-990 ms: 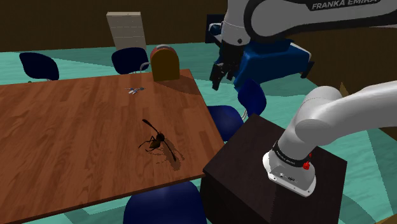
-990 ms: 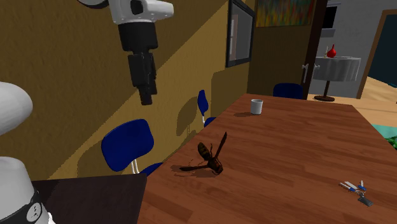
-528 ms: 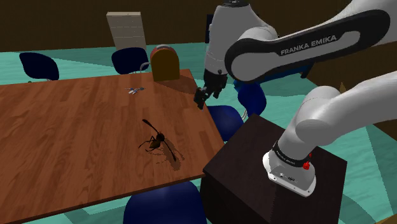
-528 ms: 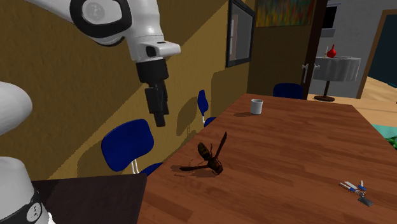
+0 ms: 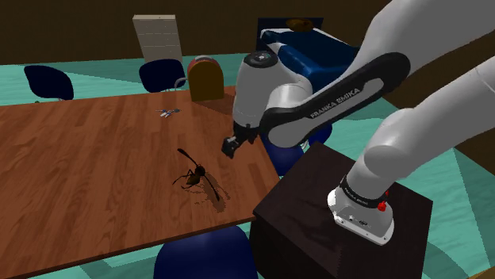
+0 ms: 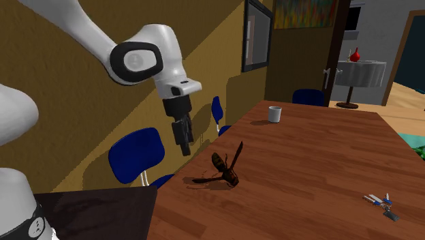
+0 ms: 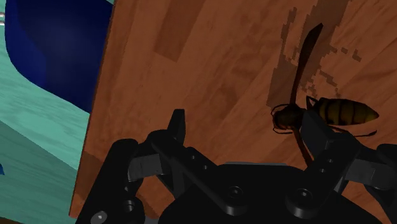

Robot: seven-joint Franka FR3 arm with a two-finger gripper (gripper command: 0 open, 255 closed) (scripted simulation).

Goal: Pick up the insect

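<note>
The insect [image 5: 194,176] is a dark wasp with long wings, lying near the corner of the wooden table [image 5: 79,158] closest to the stand. My black gripper [image 5: 229,147] hangs open just above the table's edge, a short way to the shoulder view's right of the insect. In the second exterior view the gripper [image 6: 184,145] is left of and a little above the insect [image 6: 227,168]. In the wrist view the gripper [image 7: 247,127] has its fingers wide apart, and the striped insect [image 7: 331,111] lies just ahead of one fingertip [image 7: 316,127], not between them.
A small set of keys [image 5: 167,112] and a brown rounded object [image 5: 205,79] sit at the table's far end. A white mug [image 6: 274,114] stands farther along. Blue chairs [image 5: 208,254] [image 6: 136,155] ring the table. The dark stand [image 5: 341,230] adjoins the table corner.
The arm has swung down and to the shoulder view's left, bringing the gripper from high beyond the table's edge to just above the table beside the insect. The insect has not moved.
</note>
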